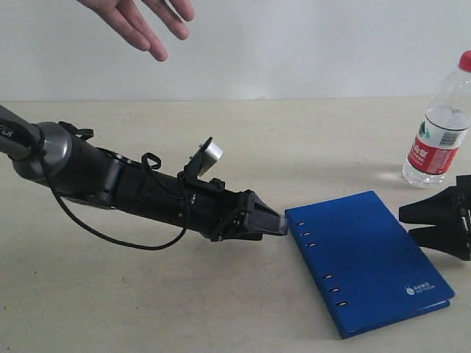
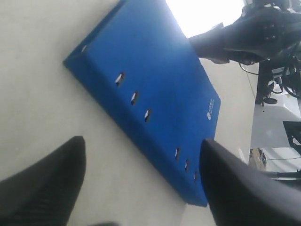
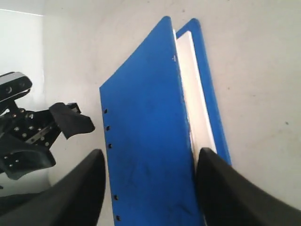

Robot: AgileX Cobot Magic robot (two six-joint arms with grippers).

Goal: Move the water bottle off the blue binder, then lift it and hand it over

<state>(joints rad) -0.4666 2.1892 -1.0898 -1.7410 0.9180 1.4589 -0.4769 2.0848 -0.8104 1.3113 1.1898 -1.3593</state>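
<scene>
Standing upright, water bottle (image 1: 440,121) sits off blue binder (image 1: 368,257).

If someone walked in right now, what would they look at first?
Probably the bright blue binder lying flat on the table, with a black gripper at each side: the left gripper by its holed spine, the right gripper opposite. Then the red-capped water bottle standing on the table beyond the binder, and a person's hand at the top left of the exterior view.
</scene>
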